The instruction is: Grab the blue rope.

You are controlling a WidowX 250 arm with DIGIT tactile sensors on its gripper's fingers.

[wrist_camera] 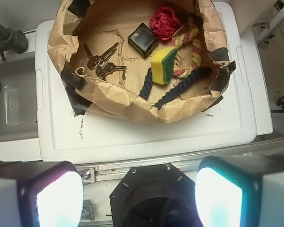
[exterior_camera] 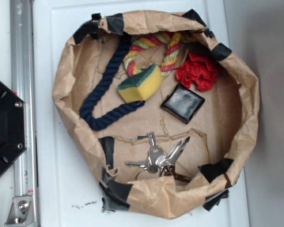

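Pincer (wrist_camera: pixel 139 194) status: seen only in the wrist view, its two pads glowing at the lower corners of that frame, standing wide apart with nothing between them. It hangs high above the mount at the near side of the white lid (exterior_camera: pixel 61 189), well apart from the bag. It does not appear in the exterior view at all.

Contents of the brown paper bag (exterior_camera: pixel 248 101), taken left to right in the exterior view:

- blue rope (exterior_camera: pixel 102 82): lies along the left inner wall, running down from the upper rim, bending at the bottom left and turning back right toward the centre. Its right-hand end looks to pass just under the lower edge of the sponge. Untouched.
- yellow sponge (exterior_camera: pixel 141 84): green-edged, tilted, just right of the rope's upper run.
- multicoloured rope (exterior_camera: pixel 156 49): looped at the top of the bag, behind the sponge. Not the target.
- keys (exterior_camera: pixel 158 158): bunch on the bag floor near the lower rim, well apart from the rope.
- black square box (exterior_camera: pixel 182 103): right of the sponge.
- red cloth (exterior_camera: pixel 198 71): crumpled against the upper right wall.

Progress assessment: nothing of the grab is done. Travel to the bag, descent over the rope, closure and lift all remain outstanding.

Recommendation: the bend at the lower left looks the clearest point of access, being free of the sponge, though right against the bag wall
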